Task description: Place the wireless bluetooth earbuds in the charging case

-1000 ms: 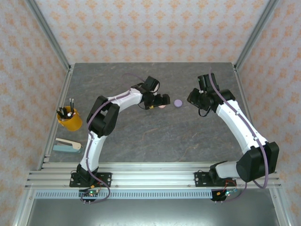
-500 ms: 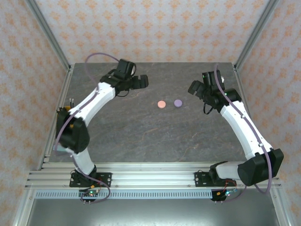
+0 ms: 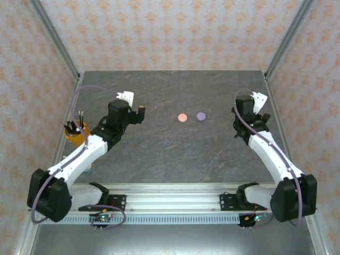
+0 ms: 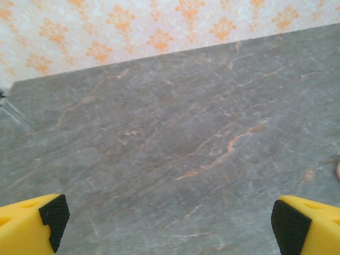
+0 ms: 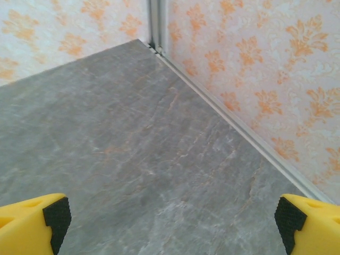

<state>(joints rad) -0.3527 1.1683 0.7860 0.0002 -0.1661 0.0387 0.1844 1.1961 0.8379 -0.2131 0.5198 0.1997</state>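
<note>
Two round charging cases lie shut, side by side, in the middle of the table: a pink case (image 3: 183,117) and a purple case (image 3: 201,116). The earbuds are out of view. My left gripper (image 3: 139,113) hangs to the left of the pink case, well apart from it. In the left wrist view the left gripper (image 4: 170,223) is open, with bare table between its yellow fingers (image 4: 32,223). My right gripper (image 3: 264,117) sits to the right of the purple case, near the right wall. Its wrist view shows the right gripper (image 5: 172,223) open and holding nothing.
A yellow pen cup (image 3: 78,134) stands at the table's left edge beside my left arm. Patterned walls and aluminium posts (image 3: 287,37) close in the table on three sides. A metal rail (image 5: 234,119) runs along the right wall.
Both arms have pulled away from the cases, the left swinging left and back, the right drawing back to the right. The right gripper has opened. The cases have stayed in place.
</note>
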